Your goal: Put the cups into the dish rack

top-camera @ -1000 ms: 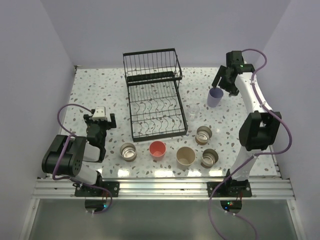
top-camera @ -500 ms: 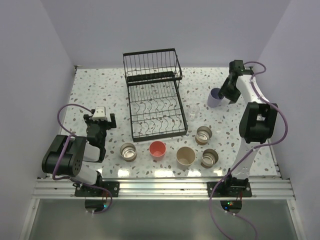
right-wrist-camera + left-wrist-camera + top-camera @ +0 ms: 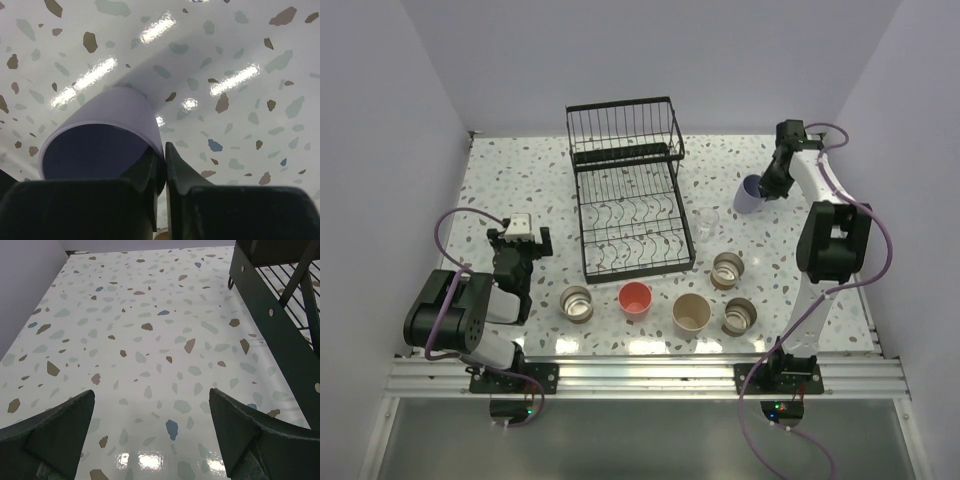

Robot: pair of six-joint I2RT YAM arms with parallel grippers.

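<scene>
Cups are all sitting outside the dish rack [image 3: 630, 215]. Both of its tiers are showing only bare wire, so I am judging the loading to be just beginning, with none of the seven stowed.

The right gripper [image 3: 164, 155] is pinching the lavender cup [image 3: 102, 135] by its wall, one finger lying inside the rim and the other pressing on the outside. The cup is staying upright, its mouth showing in the wrist camera. Whether its base is touching the table [image 3: 520, 170] I cannot tell.

From that gripper the rack is lying well off to the left. The clear glass [image 3: 707, 220] is standing between the two, a little nearer the arm bases. Further back toward the bases, the red-pink cup [image 3: 635, 297], the tall beige cup [image 3: 691, 313] and the three tan-and-metallic cups [image 3: 728, 268] are waiting in a loose row, all upright and well apart from the gripper.

The left gripper [image 3: 150, 412] is holding nothing. Its fingers are spreading wide over speckled table, with the rack's frame just to its right.

Six cups are awaiting a first grasp, and the lavender one is needing carriage to the rack.
</scene>
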